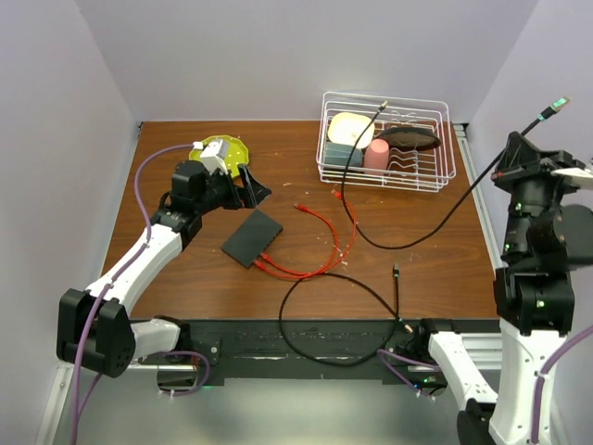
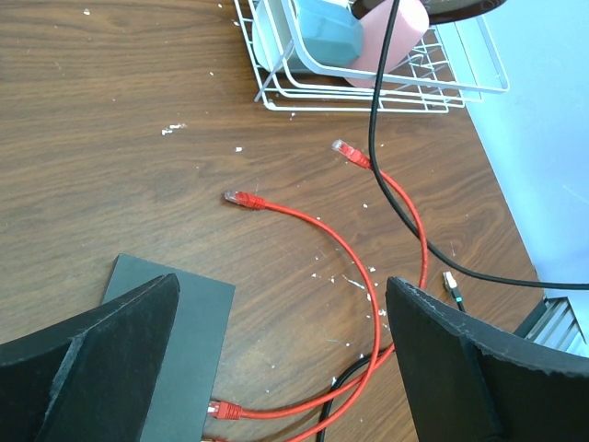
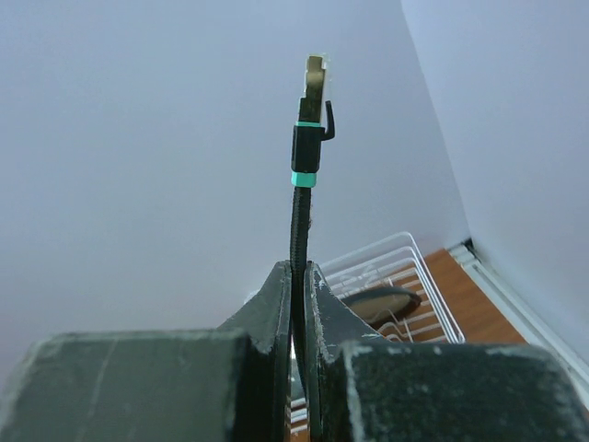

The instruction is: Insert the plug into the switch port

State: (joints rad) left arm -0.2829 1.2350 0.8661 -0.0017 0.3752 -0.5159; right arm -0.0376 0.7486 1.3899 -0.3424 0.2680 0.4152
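Observation:
The flat black switch box (image 1: 252, 237) lies on the wooden table, its ports along the lower-right long edge; two red cables (image 1: 320, 264) are plugged in there. My left gripper (image 1: 255, 188) hovers open just behind the box. In the left wrist view (image 2: 285, 368) its fingers straddle the box corner (image 2: 175, 350) and a seated red plug (image 2: 224, 411). My right gripper (image 1: 512, 148) is raised high at the right, shut on a black cable; its plug (image 1: 556, 107) sticks up beyond the fingers. In the right wrist view the gripper (image 3: 297, 272) pinches the cable below the plug (image 3: 313, 110).
A white wire dish rack (image 1: 445, 139) with cups and bowls stands at the back right; the held cable trails across the table into it. A second black cable (image 1: 334, 315) loops at the front, plug end (image 1: 397, 270) free. A yellow-green plate (image 1: 227, 148) sits behind the left gripper. Loose red plugs (image 2: 241, 198) lie mid-table.

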